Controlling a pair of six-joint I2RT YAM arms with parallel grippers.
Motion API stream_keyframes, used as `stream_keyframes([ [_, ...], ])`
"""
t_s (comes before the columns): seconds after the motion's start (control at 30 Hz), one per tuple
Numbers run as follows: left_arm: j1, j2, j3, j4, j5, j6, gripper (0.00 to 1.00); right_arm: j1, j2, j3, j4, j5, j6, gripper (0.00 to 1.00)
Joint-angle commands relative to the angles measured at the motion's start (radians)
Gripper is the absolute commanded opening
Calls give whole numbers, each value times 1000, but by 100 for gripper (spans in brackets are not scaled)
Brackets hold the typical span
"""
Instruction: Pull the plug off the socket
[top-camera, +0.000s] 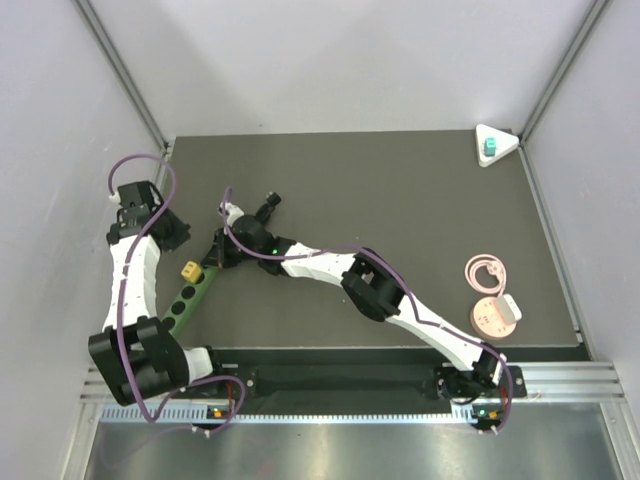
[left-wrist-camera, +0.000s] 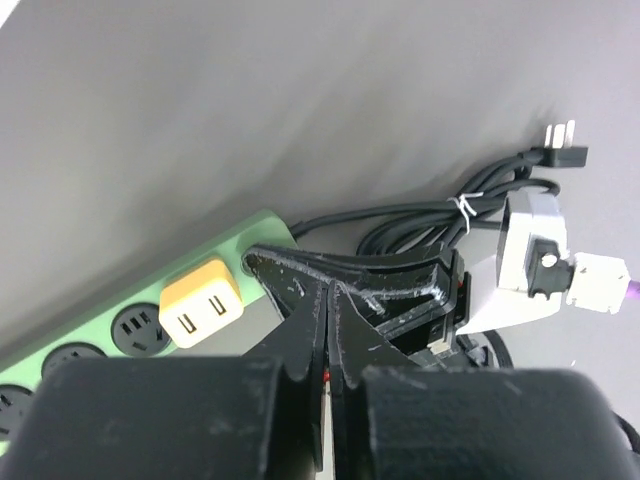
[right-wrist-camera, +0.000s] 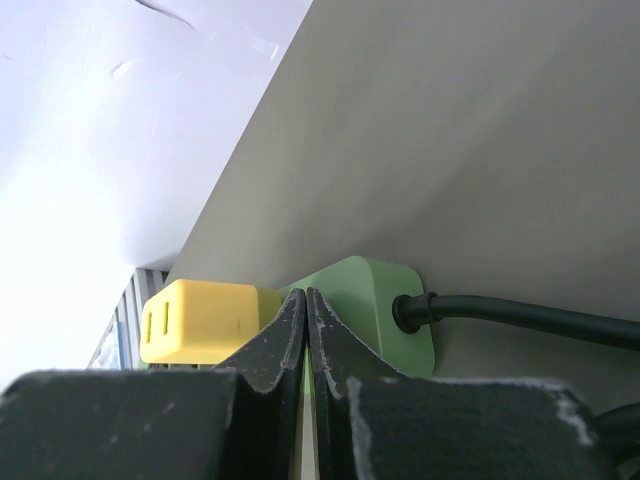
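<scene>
The teal plug (top-camera: 490, 149) sits upright on the white triangular socket (top-camera: 505, 140) in the mat's far right corner, seen only in the top view. Both grippers are far from it, on the left side. My right gripper (top-camera: 214, 252) (right-wrist-camera: 305, 296) is shut with nothing in it, its tips against the cable end of a green power strip (right-wrist-camera: 385, 300), beside a yellow cube plug (right-wrist-camera: 195, 320). My left gripper (top-camera: 176, 232) (left-wrist-camera: 330, 292) is shut and empty, hanging just left of the right gripper's fingers (left-wrist-camera: 400, 280).
The green power strip (top-camera: 190, 298) (left-wrist-camera: 95, 335) lies diagonally at the left with the yellow cube plug (top-camera: 189, 270) (left-wrist-camera: 200, 300) in it. Its black cable (left-wrist-camera: 420, 215) is coiled behind. A pink disc (top-camera: 495, 316) and a pink ring (top-camera: 487, 271) lie at the right.
</scene>
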Motion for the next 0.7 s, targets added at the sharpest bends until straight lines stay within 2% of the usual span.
stream_keyframes([
  [0.0,1,0,18,-26,13,9,0,-3,214,-116,-477,182,-118,0],
  [0.03,1,-1,18,-34,8,35,1,-3,214,-118,-476,181,-120,0],
  [0.07,1,0,18,-47,-27,46,27,-3,212,-118,-476,179,-121,0],
  [0.1,0,5,20,-82,-44,57,40,-1,211,-119,-474,179,-123,0],
  [0.17,1,20,18,-109,-67,71,58,-3,209,-121,-473,178,-124,0],
  [0.27,0,36,-7,-123,-51,86,73,-3,212,-121,-467,176,-123,0],
  [0.43,0,68,-81,-89,-44,72,72,-3,211,-122,-465,168,-121,0],
  [0.53,1,108,-104,-66,-104,65,68,-3,206,-125,-467,168,-126,0],
  [0.67,1,163,-98,-72,-141,45,68,-4,204,-134,-462,168,-131,0],
])
